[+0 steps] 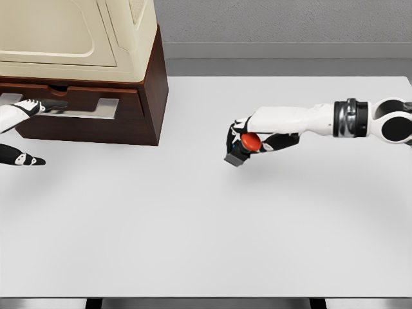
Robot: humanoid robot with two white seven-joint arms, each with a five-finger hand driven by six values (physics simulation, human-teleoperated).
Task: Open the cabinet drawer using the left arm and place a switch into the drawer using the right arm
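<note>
At far left, the left hand [29,108], half cut off by the frame edge, has fingers at the handle of the dark-wood drawer [84,106] under the cream cabinet [90,35]. Right of centre, above the white table [193,225], the right hand [248,140] clamps the switch [243,148]; red button up-right, grey base down-left, partly hidden.

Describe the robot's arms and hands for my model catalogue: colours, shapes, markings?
Right arm: glossy white rounded shells, black ribbed band near the elbow, dark circular joint cap. Right hand is white with black fingers. Left hand matches: white segments, black tips. No cables visible.
</note>
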